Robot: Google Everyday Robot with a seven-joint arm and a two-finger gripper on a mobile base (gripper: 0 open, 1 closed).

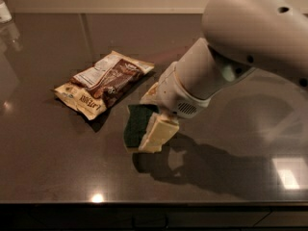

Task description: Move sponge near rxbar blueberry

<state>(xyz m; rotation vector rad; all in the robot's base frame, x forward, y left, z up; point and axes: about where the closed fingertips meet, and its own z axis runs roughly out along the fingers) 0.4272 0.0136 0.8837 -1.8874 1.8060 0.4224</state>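
The sponge (136, 124), dark green on top with a pale yellow layer, is held on edge between the cream fingers of my gripper (146, 128) at the middle of the dark table. One finger (162, 130) presses its right side. The sponge hangs a little above the table, and its shadow lies below it. The gripper is shut on the sponge. The rxbar blueberry is out of view; it may be hidden behind my arm.
A crinkled brown-and-tan snack bag (103, 83) lies just left of the sponge. A small white object (4, 9) stands at the far left back corner. My large arm (240, 47) covers the right back of the table (57, 158).
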